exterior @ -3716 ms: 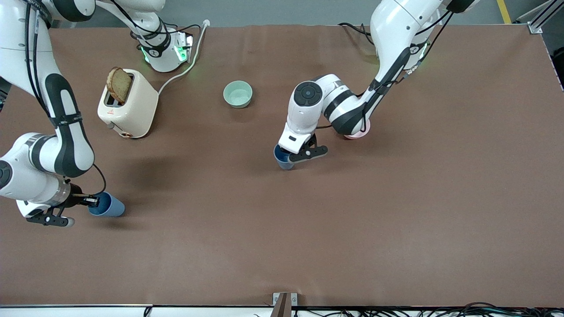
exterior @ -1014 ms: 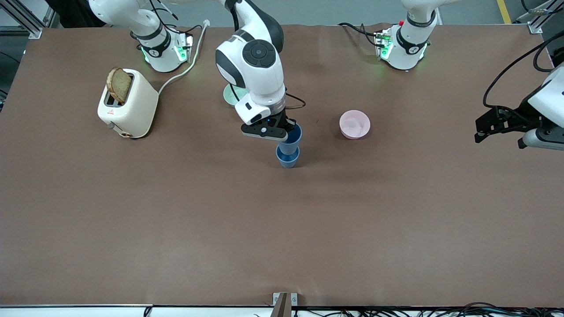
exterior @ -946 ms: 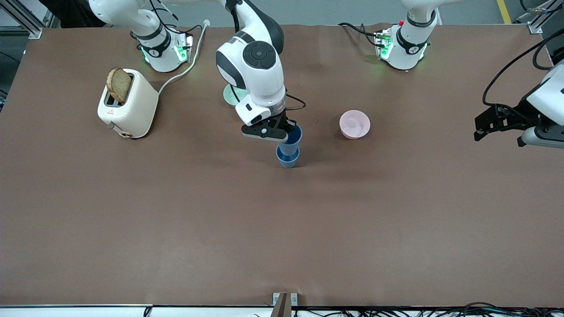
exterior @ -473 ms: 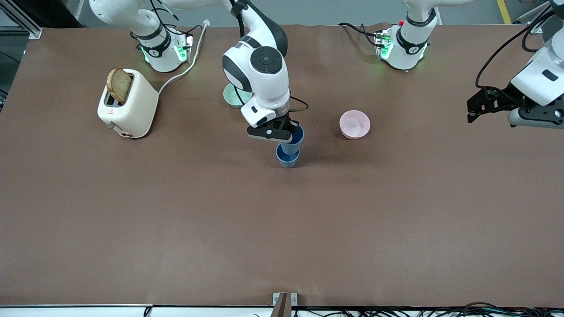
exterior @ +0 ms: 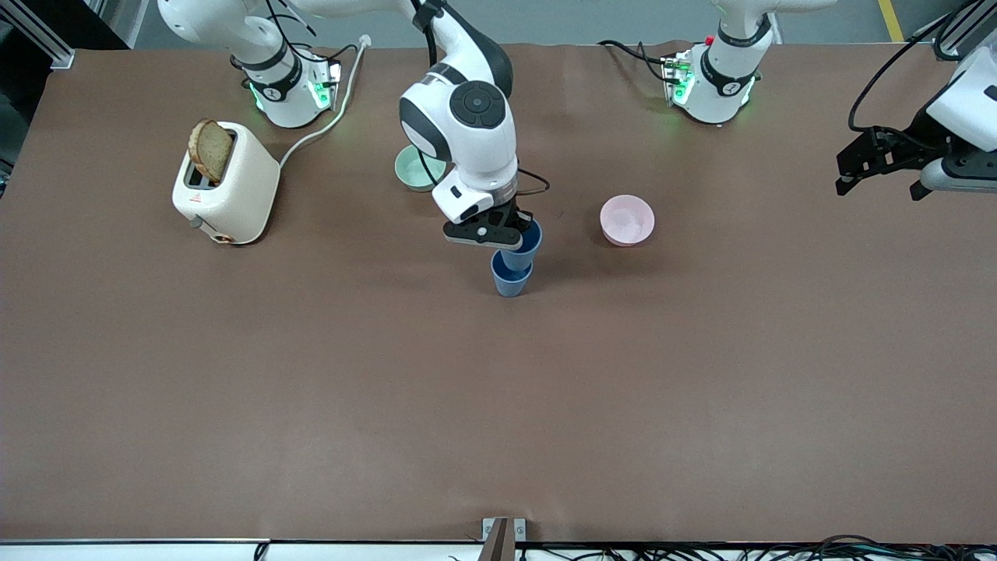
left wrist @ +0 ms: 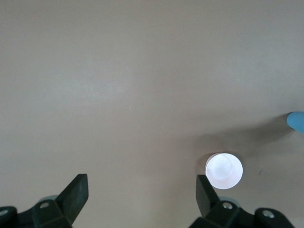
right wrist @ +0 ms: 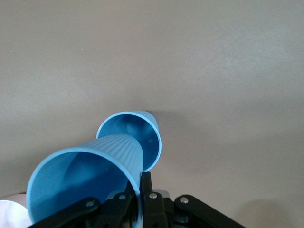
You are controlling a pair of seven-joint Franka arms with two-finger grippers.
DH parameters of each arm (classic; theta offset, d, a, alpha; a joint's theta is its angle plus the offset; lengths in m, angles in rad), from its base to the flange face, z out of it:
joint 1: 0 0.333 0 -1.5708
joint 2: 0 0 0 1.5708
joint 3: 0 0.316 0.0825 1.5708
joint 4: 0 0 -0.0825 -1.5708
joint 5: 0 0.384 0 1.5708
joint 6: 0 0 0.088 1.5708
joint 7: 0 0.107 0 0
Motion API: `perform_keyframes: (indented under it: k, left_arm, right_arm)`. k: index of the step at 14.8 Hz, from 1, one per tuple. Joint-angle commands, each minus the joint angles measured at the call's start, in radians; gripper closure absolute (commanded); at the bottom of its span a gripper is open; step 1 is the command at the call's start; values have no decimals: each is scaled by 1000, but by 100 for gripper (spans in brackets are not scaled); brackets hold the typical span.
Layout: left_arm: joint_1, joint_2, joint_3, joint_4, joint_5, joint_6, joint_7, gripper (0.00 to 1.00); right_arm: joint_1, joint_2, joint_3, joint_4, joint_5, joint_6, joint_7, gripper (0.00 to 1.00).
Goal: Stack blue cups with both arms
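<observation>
I see the right gripper (exterior: pixel 510 234) pinching the upper cup (exterior: pixel 520 243) by its rim, over the lower cup (exterior: pixel 510 279) — near the pink bowl (exterior: pixel 626 220). Left gripper (exterior: pixel 876 160) waits, spread wide.

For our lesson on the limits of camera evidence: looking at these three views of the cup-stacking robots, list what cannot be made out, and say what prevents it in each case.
- Front view: whether the held blue cup has entered the standing blue cup; their outlines overlap.
- Front view: much of the green bowl; the right arm covers it.
- Right wrist view: the right end effector mostly, cut off by the picture's edge.
- Left wrist view: the pink bowl is washed out white; the left end effector shows fingertips only.
</observation>
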Motion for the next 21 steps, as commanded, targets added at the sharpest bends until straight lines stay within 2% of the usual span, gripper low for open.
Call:
perform_keyframes:
  k: [1,8,9,10,11,12,13,15,17,19,21]
  left_arm:
    - [2,-8,6,-13,-16,7,-6,0]
    - [2,17,11,43,-4,-10,9,0]
    - [1,29,11,47,-2,-10,10,0]
    - [-5,32,9,51,-2,-10,9,0]
    - [-9,38,8,54,-1,-9,7,0]
    - [-10,41,6,59,-1,-9,6,0]
    - [-13,49,3,66,-1,-10,3,0]
    - [-16,54,-3,68,-1,-9,-5,0]
    - [-15,54,-9,67,-2,-9,-5,0]
    - [-9,54,-17,68,-1,-13,9,0]
    - [-7,54,-17,92,-1,-60,10,0]
  right_arm:
    - [-8,15,-10,-6,-10,16,9,97]
    - [-31,15,-12,-6,-11,16,2,97]
    - [-30,15,-12,-6,-11,21,0,95]
    - [-33,15,-12,-6,-11,20,0,84]
    - [-36,15,-12,-6,-11,19,-3,65]
    - [-36,15,-12,-5,-11,19,-3,40]
    - [-37,15,-12,-5,-11,18,-3,20]
    - [-62,-1,-13,-3,-11,9,-23,10]
    - [-115,-75,-13,-6,-9,-63,-64,5]
    - [-236,-183,-15,-8,-9,-212,-90,5]
    - [-365,-252,-13,-11,-9,-282,-194,6]
